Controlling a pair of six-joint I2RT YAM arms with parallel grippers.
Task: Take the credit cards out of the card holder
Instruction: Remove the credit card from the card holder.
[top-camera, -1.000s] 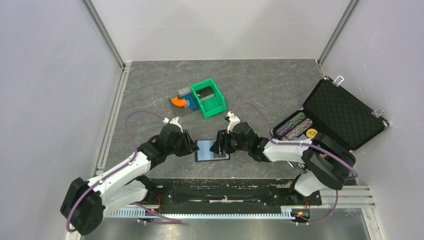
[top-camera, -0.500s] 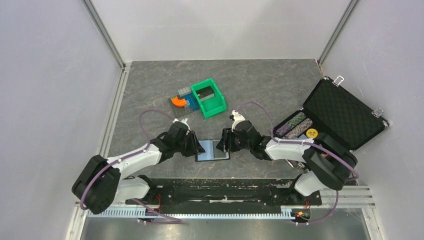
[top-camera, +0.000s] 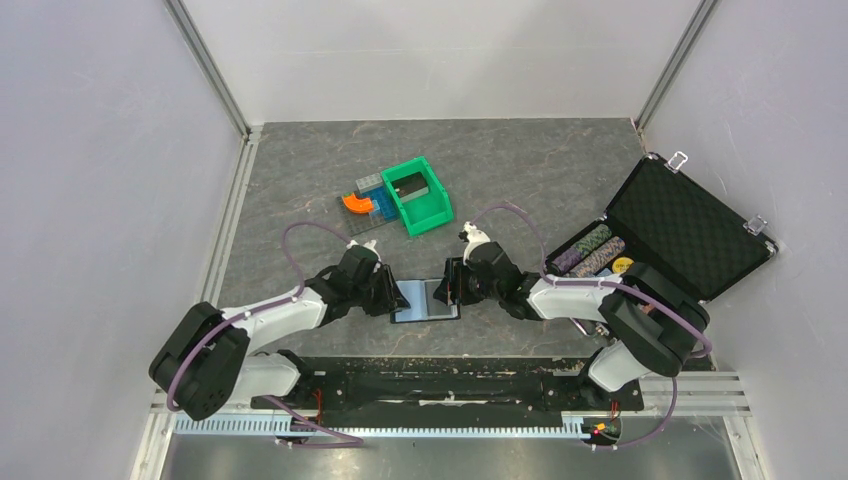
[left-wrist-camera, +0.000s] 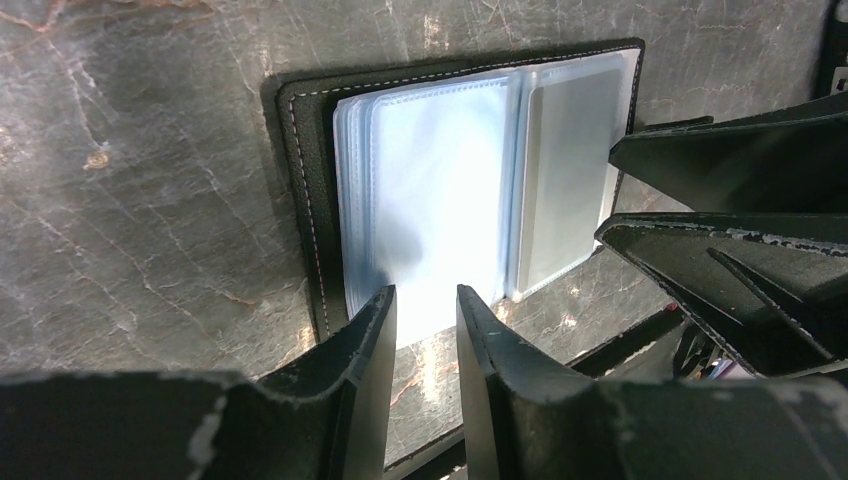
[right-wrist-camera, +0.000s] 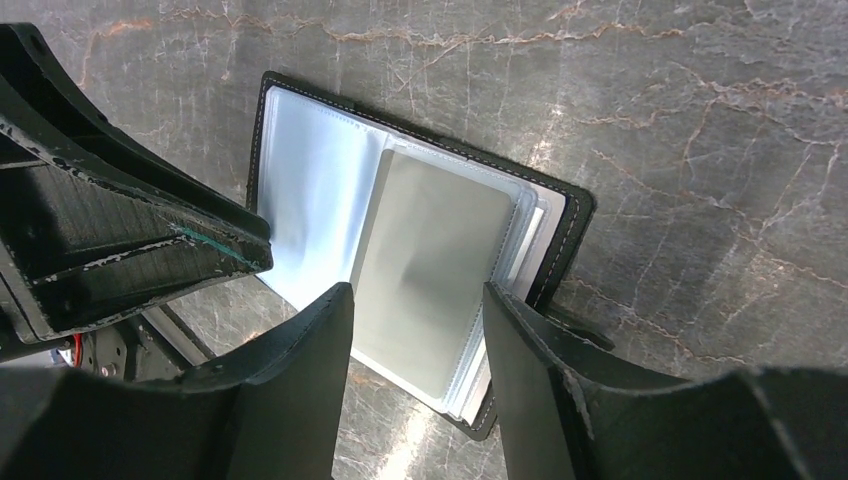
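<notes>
Two grippers flank the card holder (top-camera: 425, 303), which lies open and flat on the table (top-camera: 540, 170). Left gripper (left-wrist-camera: 425, 293): jaws a narrow gap apart, nothing between them, tips at the holder's edge. Right gripper (right-wrist-camera: 418, 288): jaws wider apart, empty, clear sleeves (right-wrist-camera: 320, 200) directly below the gap. A grey panel (right-wrist-camera: 440, 265) shows in the top sleeve; card or not, cannot tell.

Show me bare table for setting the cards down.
Bare: the stretch between the bin and the case; also left of the bin, up to the rail. Crowded: around the card holder, where the left arm and right arm meet.
</notes>
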